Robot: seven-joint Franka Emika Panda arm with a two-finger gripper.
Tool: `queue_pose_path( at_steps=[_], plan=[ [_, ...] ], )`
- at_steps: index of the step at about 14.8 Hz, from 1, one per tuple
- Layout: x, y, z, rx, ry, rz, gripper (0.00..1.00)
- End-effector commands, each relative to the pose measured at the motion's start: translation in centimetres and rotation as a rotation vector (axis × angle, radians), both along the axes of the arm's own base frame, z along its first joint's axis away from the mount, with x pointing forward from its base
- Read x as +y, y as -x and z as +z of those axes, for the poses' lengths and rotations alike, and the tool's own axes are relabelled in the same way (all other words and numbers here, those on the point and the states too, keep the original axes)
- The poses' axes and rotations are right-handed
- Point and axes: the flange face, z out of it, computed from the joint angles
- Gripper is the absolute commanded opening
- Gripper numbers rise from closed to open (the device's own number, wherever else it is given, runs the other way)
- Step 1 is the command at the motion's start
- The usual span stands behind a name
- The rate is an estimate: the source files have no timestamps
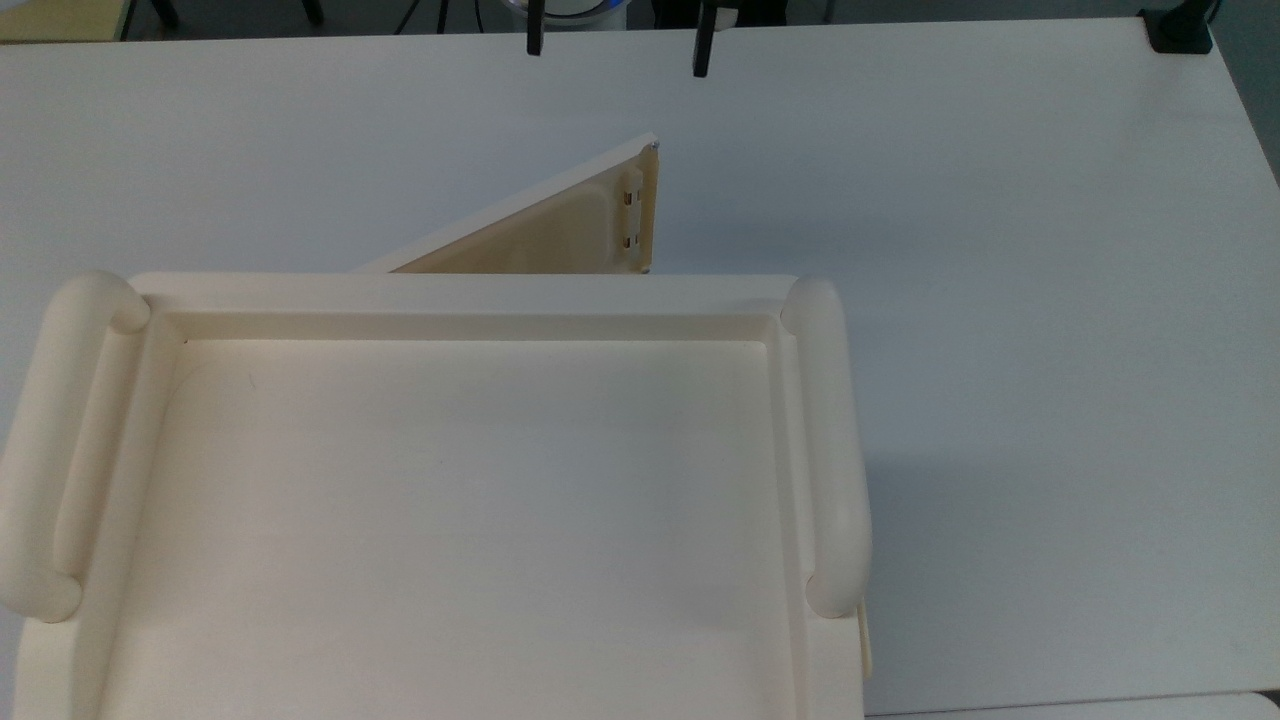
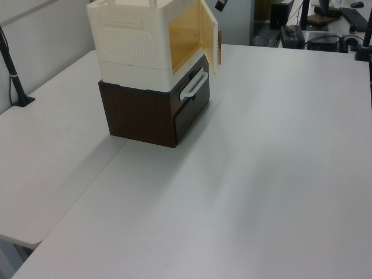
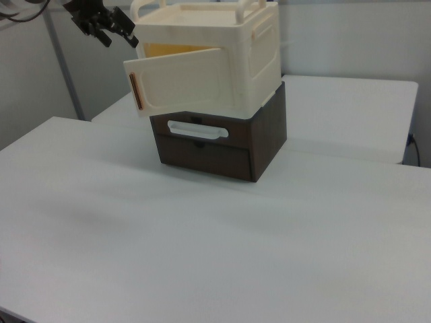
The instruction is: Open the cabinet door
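A: Camera check. My top view looks straight down, close over the cream cabinet (image 1: 450, 480), table (image 1: 1050, 300) beyond.

B: And the side ones?

A: The left view sits high and well back, looking across the table (image 2: 261, 192) at the cabinet (image 2: 139, 52) on its dark drawer unit (image 2: 148, 116). The right view is about as high and as far back, facing the cabinet (image 3: 222, 60) front-on.

B: Overlap?

A: All three share the cabinet and its swung-out cabinet door (image 3: 188, 84).
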Motion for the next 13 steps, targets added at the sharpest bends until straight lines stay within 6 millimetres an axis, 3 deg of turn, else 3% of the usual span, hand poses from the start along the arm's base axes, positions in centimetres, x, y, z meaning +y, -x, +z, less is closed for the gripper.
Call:
queue_pose_path(
  at_steps=[1,5,9,11,13],
  plan=[
    [1.7,-2.1,-1.4,-0.089,-0.021,0.064,1.00],
    [2.8,-4.0,-3.9,-0.104,-0.026,0.083,1.00],
    [3.2,-4.4,-5.3,-0.075,-0.021,0.087,1.00],
    [2.6,-3.9,-6.5,0.006,0.006,0.074,1.00],
    [0.8,-2.9,-6.4,0.100,0.041,0.050,1.00]
  ],
)
